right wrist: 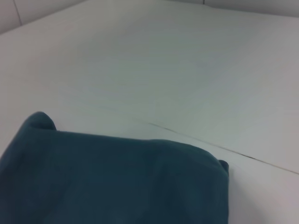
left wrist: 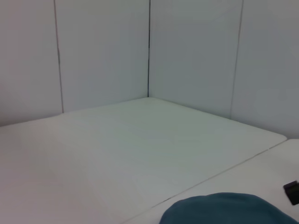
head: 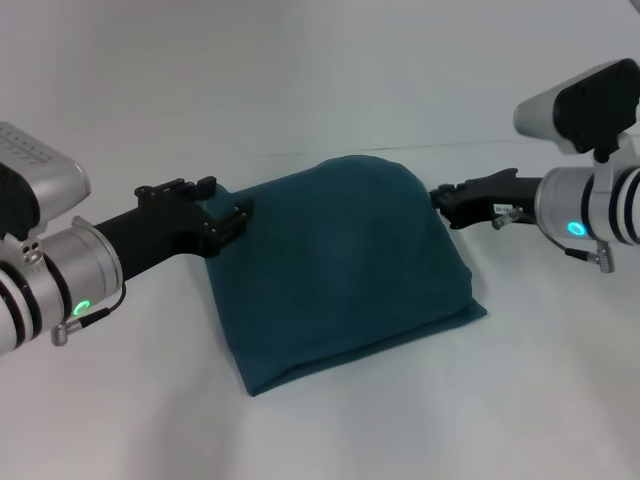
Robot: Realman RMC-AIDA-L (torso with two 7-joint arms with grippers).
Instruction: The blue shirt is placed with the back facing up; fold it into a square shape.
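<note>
The blue shirt (head: 335, 275) lies folded into a compact, roughly square bundle in the middle of the white table, plain teal side up, with a rounded far edge. My left gripper (head: 228, 222) is at the shirt's far left edge, touching or just over the fabric. At the far right edge, my right gripper (head: 445, 205) pinches the cloth. The left wrist view catches only the top of the blue shirt (left wrist: 224, 211). In the right wrist view the blue shirt (right wrist: 117, 182) fills the near part.
The white table (head: 330, 110) spreads all around the shirt, with a thin seam (right wrist: 205, 142) running across it beyond the fabric. White wall panels (left wrist: 149, 51) close off the back. A small black part (left wrist: 292, 192) shows at the left wrist picture's edge.
</note>
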